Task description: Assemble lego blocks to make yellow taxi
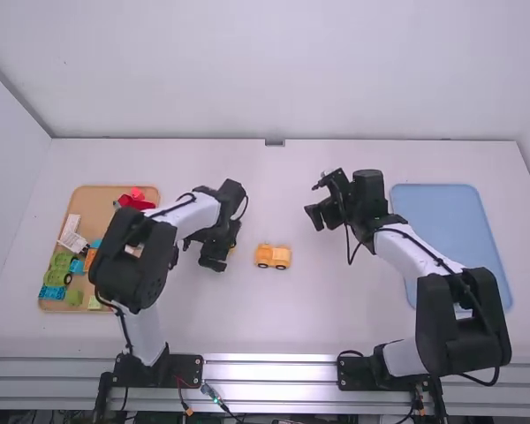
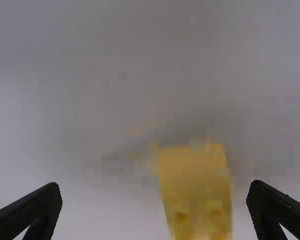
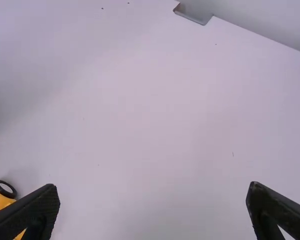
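Item: toy car, yellow-orange, wheels along its near side; on the table, near the middle, between the two grippers. Its wheel and part of its body show in the right wrist view, partly hidden by a fingertip.

Item: small yellow block; on the table, just left of the car, mostly hidden by the left gripper in the high view.

Item: left gripper; low, left of the car. Fingers wide apart, a blurred yellow block between them, touching neither.

Item: right gripper; right of the car and farther from the camera. Fingers spread wide, nothing between them.

Item: brown tray; left side of the table, behind and beside the left arm. Contents: red piece at the far end, white piece at the left, green piece, orange piece and blue block nearer.

Item: blue tray; right side of the table, partly covered by the right arm.

Item: small metal plate; far edge of the table, middle.
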`<state>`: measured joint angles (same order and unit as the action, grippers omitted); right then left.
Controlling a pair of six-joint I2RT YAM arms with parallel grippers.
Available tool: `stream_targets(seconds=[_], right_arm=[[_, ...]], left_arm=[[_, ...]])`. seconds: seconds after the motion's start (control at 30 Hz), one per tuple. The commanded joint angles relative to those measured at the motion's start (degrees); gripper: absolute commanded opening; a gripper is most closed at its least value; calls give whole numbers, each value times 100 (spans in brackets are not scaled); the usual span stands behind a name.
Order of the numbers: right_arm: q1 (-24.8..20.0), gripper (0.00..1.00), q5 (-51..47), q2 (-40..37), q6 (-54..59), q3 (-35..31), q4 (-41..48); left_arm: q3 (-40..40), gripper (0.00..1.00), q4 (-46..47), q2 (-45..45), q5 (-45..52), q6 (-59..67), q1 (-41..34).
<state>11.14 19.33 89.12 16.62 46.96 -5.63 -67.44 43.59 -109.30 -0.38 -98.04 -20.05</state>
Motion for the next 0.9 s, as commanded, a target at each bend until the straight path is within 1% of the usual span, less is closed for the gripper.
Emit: stream_targets(seconds=[0.0, 0.03, 0.1, 0.13, 0.17, 0.2, 0.23, 0.27, 0.33, 0.37, 0.43, 0.47, 0.5, 0.57, 0.6, 0.67, 0.73, 0.83, 0.87], right_arm=[[9, 99, 37, -149, -9, -50, -2], [9, 99, 35, -149, -9, -50, 0], [9, 99, 35, -149, -11, -50, 0], [9, 99, 37, -146, -9, -50, 0], [9, 99, 39, -149, -7, -50, 0], [9, 99, 35, -149, -11, -50, 2], [9, 99, 37, -146, -11, -50, 4], [9, 99, 37, -149, -11, -50, 4], [9, 99, 35, -149, -13, -50, 9], [9, 99, 35, -149, -11, -50, 7], [9, 99, 37, -149, -9, -50, -4], [9, 99, 37, -149, -9, -50, -4], [9, 99, 35, -146, -11, -48, -17], [9, 99, 37, -149, 0, -48, -17], [9, 99, 37, -149, 37, -50, -13], [9, 99, 35, -149, 31, -48, -15], [9, 99, 37, -146, 31, -50, -15], [11, 99, 39, -149, 28, -48, -13], [11, 99, 39, -149, 28, -48, -15]], left_arm=[[-706, 99, 330, 339, -254, 1784, 20], [-883, 99, 428, 345, -339, 2369, 20], [-1473, 99, 579, 343, -509, 5014, 17], [-1593, 98, 601, 345, -531, 5799, 17], [-1714, 89, 619, 345, -520, 6728, 17], [-1836, 99, 586, 345, -518, 8015, 17], [-1891, 99, 474, 345, -581, 9082, 17], [-1895, 99, 459, 345, -597, 9248, 17], [-1926, 99, 525, 345, -870, 11101, 20], [-1926, 99, 562, 345, -874, 11444, 20], [-1875, 99, 590, 345, -881, 12917, 15], [-1875, 99, 590, 345, -881, 12917, 15], [-1847, 99, 638, 345, -986, 13654, 15], [-1843, 99, 717, 345, -879, 14576, 22], [-1843, 99, 798, 345, -573, 15208, 52], [-1843, 99, 1025, 369, 345, 16557, 160], [-1843, 99, 1449, 400, 1484, 18089, 363], [-1812, 99, 1757, 396, 2503, 19169, 737], [-1705, 99, 1788, 396, 3117, 19658, 1005]])
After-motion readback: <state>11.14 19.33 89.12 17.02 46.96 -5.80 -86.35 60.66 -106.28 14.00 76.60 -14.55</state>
